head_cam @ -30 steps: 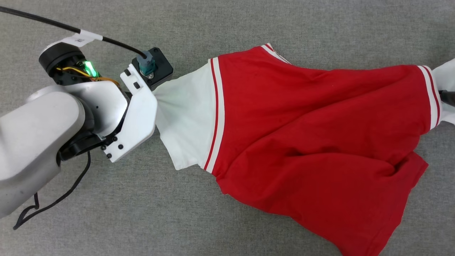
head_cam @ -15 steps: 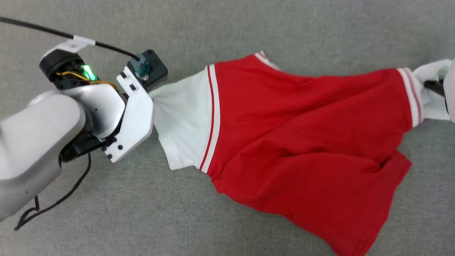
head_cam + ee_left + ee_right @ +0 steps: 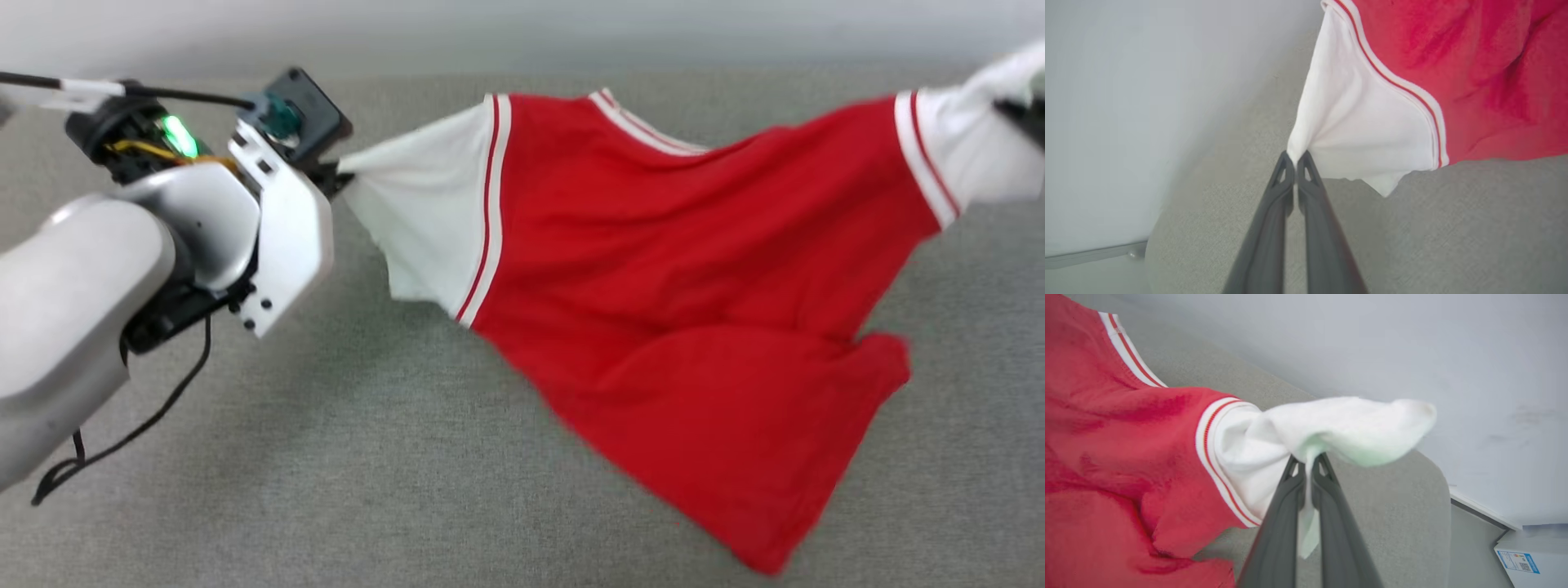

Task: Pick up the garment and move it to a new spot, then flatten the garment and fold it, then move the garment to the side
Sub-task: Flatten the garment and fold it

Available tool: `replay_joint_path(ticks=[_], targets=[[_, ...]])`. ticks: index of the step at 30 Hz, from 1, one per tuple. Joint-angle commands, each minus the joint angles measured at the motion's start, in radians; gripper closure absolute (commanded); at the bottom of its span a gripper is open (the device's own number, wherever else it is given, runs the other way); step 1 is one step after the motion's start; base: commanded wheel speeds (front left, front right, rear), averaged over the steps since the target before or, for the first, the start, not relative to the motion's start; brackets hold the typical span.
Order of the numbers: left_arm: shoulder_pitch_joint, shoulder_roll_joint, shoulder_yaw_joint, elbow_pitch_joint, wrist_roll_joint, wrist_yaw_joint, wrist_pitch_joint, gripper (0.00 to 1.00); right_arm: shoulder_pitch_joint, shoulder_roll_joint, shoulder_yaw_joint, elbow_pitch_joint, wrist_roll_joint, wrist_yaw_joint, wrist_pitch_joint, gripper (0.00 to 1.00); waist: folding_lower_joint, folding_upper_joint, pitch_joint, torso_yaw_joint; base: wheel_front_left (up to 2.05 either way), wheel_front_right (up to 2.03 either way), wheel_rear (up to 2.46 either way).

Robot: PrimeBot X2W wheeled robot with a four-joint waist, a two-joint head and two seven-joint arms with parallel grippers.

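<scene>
Two tight pinches: left gripper [image 3: 1295, 157] and right gripper [image 3: 1310, 461] clamp the garment [image 3: 694, 286]; pick-up step, next probably carry taut, set down.

Red garment [image 3: 694, 269], white striped sleeves; grey surface [image 3: 367, 457]

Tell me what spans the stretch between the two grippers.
The red soft-fabric T-shirt with white short sleeves hangs stretched between them: left gripper pinches one sleeve, right gripper the other. The head view shows the span.
</scene>
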Motion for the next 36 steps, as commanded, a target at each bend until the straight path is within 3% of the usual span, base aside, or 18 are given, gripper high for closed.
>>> replay_joint_path(ticks=[1, 12, 25, 36], targets=[[-0.025, 0.001, 0.018, 0.008, 0.016, 0.014, -0.026, 1.00, -0.033, -0.011, -0.012, -0.009, -0.014, -0.001, -0.050, 1.00, 0.0000, 0.0000, -0.055, -0.012, 0.00, 0.00, 0.00], [-0.177, -0.054, 0.096, 0.099, 0.100, 0.046, -0.133, 1.00, -0.204, -0.017, -0.032, -0.021, -0.062, -0.001, -0.112, 1.00, 0.0000, 0.0000, -0.064, -0.009, 0.00, 0.00, 0.00], [-0.543, -0.133, 0.199, 0.301, 0.234, 0.053, -0.238, 1.00, -0.645, 0.089, -0.041, 0.134, -0.244, -0.001, -0.179, 1.00, 0.0000, 0.0000, 0.151, 0.000, 0.00, 0.00, 0.00], [-0.742, -0.163, 0.270, 0.431, 0.248, 0.041, -0.319, 1.00, -0.915, 0.168, -0.020, 0.292, -0.347, -0.001, -0.269, 1.00, 0.0000, 0.0000, 0.262, 0.019, 0.00, 0.00, 0.00]])
